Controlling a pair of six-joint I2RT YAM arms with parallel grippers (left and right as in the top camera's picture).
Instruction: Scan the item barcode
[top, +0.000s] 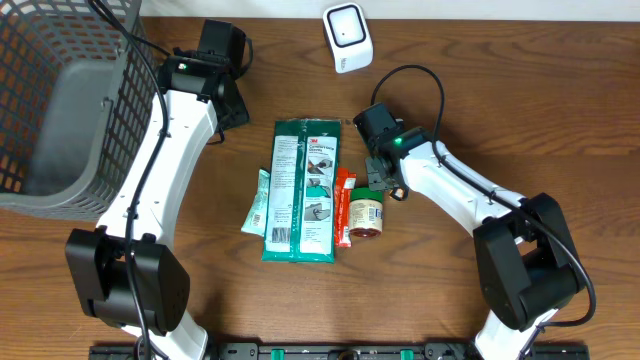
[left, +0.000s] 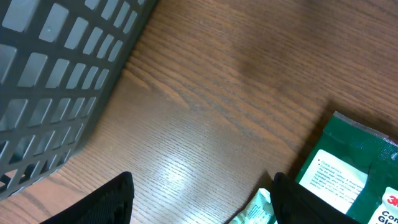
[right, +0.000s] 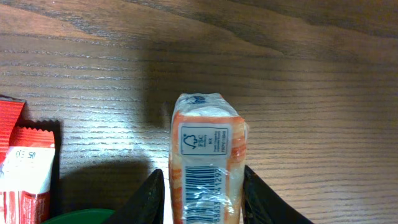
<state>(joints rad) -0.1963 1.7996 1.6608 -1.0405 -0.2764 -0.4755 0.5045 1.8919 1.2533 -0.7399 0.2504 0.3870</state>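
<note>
1. The right gripper (right: 204, 177) had its two dark fingers (right: 154, 199) pressed against either side of a small orange-and-white wrapped pack (right: 208, 143), holding it with the printed barcode facing the wrist camera.
2. That pack was over the brown wooden worktop (right: 298, 74), just beside a green-lidded jar (top: 366, 215) and a red stick sachet (top: 345, 205). Whether it was clear of the wood could not be told.
3. The left gripper (left: 205, 205) stood wide with nothing between its fingers, over bare wood between a grey mesh basket (left: 43, 74) and a flat green card package (left: 348, 168).
4. A white barcode scanner (top: 347, 35) stood at the far edge, well apart from the held pack.
5. A pale green sachet (top: 257, 203) lay against the green package's left side.
</note>
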